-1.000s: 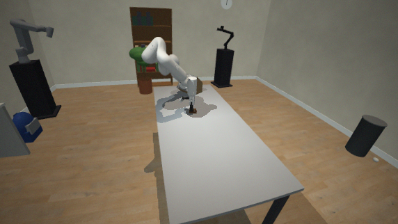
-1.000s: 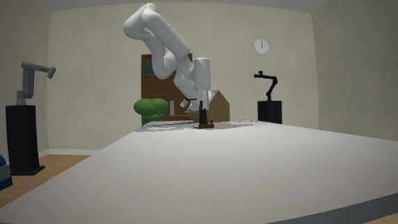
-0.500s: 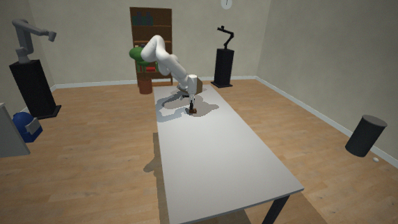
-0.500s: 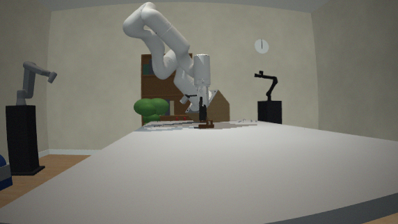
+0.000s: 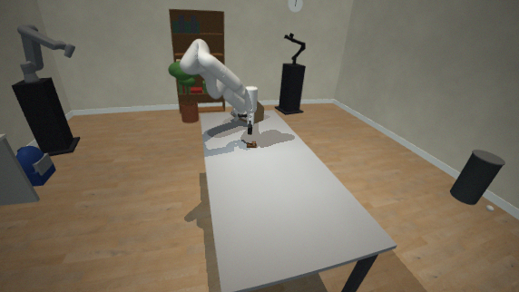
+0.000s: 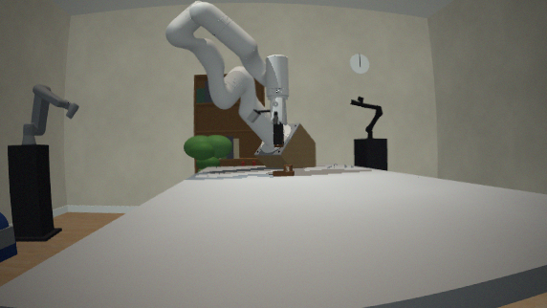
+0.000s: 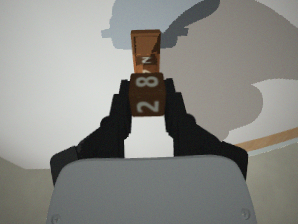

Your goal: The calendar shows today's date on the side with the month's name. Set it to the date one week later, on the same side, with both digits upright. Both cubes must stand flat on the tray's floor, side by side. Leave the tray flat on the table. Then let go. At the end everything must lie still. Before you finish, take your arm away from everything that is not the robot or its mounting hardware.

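One white arm, one tray, two cubes on a long grey table (image 5: 290, 204).

In the wrist view's centre the gripper (image 7: 147, 111) clenches one cube (image 7: 147, 95) showing 2 and 8, above the tray (image 7: 145, 48) holding the second cube (image 7: 148, 62); mostly tabletop around.

In the top and exterior views the tray (image 5: 251, 144) is too small for us to read. In the wrist view the cube (image 7: 148, 95) hides part of it.
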`<action>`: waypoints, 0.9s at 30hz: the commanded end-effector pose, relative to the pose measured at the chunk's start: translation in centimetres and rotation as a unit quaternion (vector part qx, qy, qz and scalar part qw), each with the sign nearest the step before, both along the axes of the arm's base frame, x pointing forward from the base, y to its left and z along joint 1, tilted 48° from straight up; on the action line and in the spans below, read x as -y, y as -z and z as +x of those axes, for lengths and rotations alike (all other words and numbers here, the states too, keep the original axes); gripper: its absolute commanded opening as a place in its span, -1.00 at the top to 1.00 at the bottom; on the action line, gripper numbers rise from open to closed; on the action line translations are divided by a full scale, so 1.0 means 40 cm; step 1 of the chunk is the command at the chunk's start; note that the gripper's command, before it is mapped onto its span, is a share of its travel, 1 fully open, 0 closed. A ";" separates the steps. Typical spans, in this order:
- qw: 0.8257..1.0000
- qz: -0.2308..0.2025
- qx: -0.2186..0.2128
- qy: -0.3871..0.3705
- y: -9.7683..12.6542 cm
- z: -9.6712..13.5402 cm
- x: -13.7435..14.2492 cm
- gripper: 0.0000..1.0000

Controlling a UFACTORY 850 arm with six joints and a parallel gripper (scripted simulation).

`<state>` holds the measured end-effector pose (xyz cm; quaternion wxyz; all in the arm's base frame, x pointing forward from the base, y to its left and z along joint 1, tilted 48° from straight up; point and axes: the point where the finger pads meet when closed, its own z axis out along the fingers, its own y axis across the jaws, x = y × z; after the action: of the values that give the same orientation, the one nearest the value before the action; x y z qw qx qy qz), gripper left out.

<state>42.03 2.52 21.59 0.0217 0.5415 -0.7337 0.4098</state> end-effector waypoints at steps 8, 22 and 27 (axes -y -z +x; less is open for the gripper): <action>1.000 0.000 0.000 0.000 -0.007 -0.003 -0.006 0.47; 0.998 -0.026 -0.040 -0.042 -0.003 0.003 -0.014 0.47; 0.994 -0.046 -0.069 -0.073 0.001 0.007 -0.019 0.47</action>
<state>42.15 3.07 21.63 0.0520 0.5940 -0.6916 0.4077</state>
